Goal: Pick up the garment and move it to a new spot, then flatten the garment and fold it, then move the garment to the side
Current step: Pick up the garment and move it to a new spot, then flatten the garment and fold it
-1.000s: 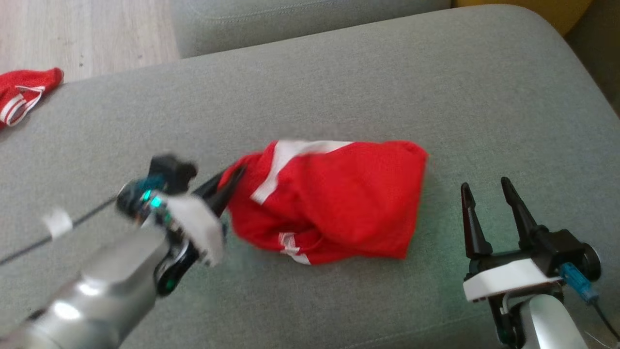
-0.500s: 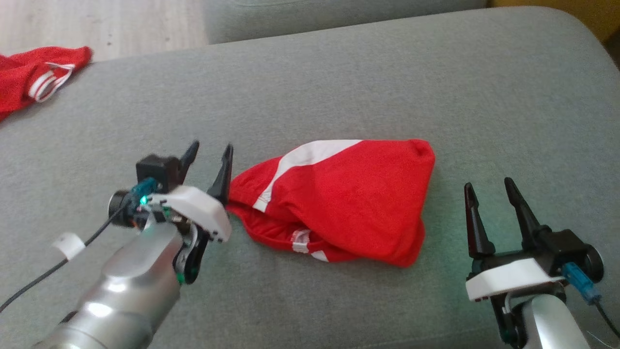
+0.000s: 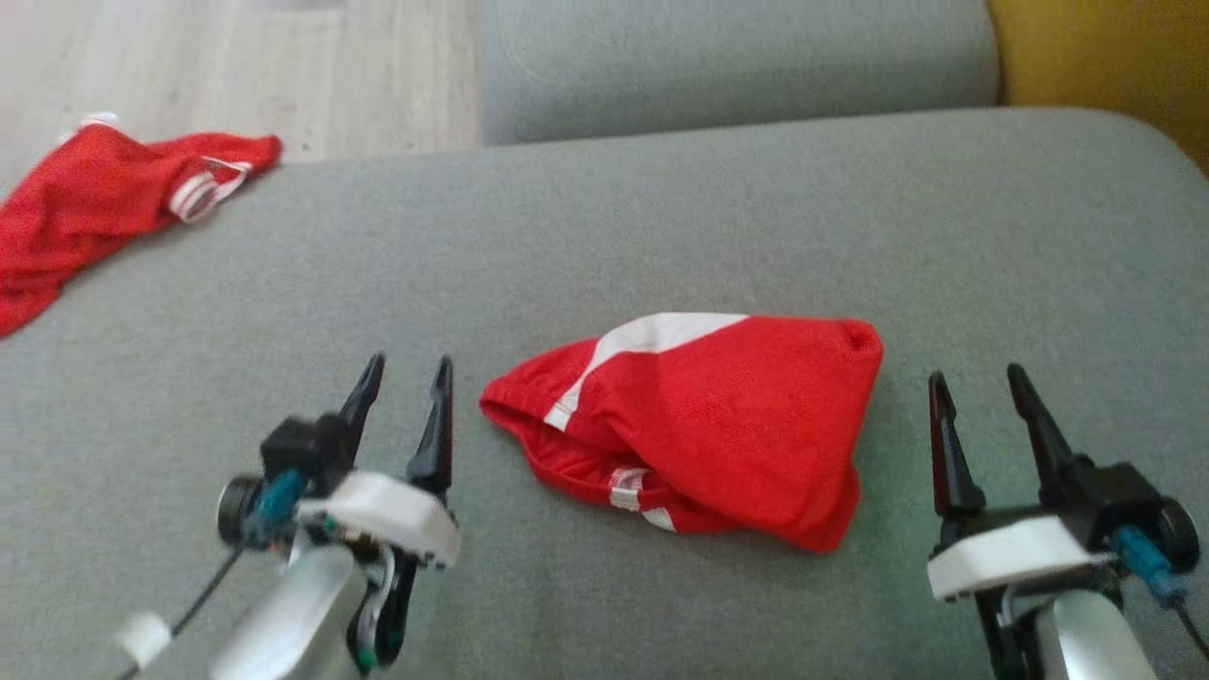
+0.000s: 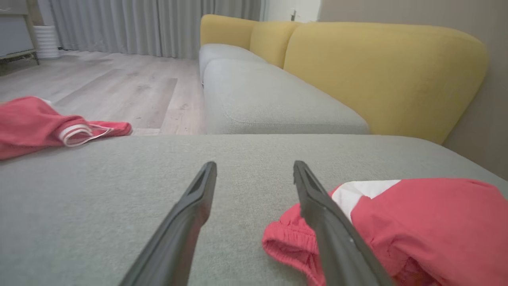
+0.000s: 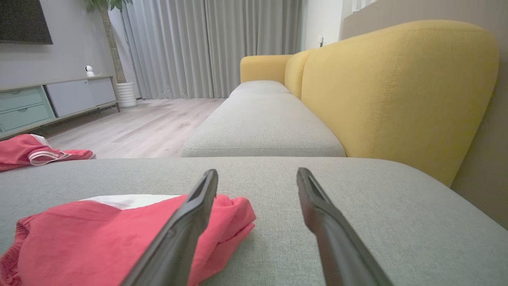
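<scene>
Red shorts (image 3: 699,425) on sofa seat (image 3: 661,217), long axis L-R, btwn both arms; waistband end nearest left gripper (image 3: 408,366). It & right gripper (image 3: 975,375) both spread, empty.

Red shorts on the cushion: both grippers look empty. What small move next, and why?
Probably ease the left gripper back, away from the waistband end it has just let go. The red shorts lie crumpled, not flat, and the right gripper stands open on their far side.
</scene>
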Motion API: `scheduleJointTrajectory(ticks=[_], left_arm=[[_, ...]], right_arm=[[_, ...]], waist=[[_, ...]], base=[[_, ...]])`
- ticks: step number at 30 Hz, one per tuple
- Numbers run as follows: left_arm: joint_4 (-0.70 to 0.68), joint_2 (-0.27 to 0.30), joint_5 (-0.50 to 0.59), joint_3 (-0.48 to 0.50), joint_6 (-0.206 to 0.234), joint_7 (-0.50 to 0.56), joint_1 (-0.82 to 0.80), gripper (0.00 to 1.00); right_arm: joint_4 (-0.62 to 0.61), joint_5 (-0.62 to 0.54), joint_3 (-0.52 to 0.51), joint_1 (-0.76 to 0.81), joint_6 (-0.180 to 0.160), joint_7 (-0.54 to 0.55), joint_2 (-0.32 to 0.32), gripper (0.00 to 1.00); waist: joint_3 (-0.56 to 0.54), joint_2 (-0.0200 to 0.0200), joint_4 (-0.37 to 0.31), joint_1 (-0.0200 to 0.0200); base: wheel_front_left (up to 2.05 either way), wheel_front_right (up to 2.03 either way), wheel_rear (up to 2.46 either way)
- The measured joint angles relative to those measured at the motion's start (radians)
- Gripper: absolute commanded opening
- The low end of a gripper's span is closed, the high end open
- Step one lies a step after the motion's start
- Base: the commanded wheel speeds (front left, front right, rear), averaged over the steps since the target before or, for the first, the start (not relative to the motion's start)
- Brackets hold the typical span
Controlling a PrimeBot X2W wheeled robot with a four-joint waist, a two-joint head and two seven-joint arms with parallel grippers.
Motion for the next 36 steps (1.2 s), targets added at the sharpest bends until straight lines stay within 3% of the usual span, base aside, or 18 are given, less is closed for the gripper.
scheduleJointTrajectory(ticks=[11,17,36], left_arm=[[-0.247,-0.002,0.121,0.214,0.055,0.0,0.344,1.0],[-0.314,-0.014,0.156,0.269,0.059,0.0,0.461,1.0],[-0.317,-0.044,0.183,0.295,0.042,0.0,0.484,1.0]], right_arm=[[0.004,0.009,-0.004,0.112,0.0,0.0,0.001,1.0],[0.007,0.041,0.003,0.15,0.0,0.0,0.001,1.0],[0.046,0.05,0.025,0.155,0.0,0.0,0.002,1.0]], waist=[[-0.089,0.0,0.062,-0.0001],[-0.111,0.0,0.07,-0.0001],[-0.109,0.0,0.076,0.0001]], base=[[0.0,0.0,0.0],[0.0,0.0,0.0],[0.0,0.0,0.0]])
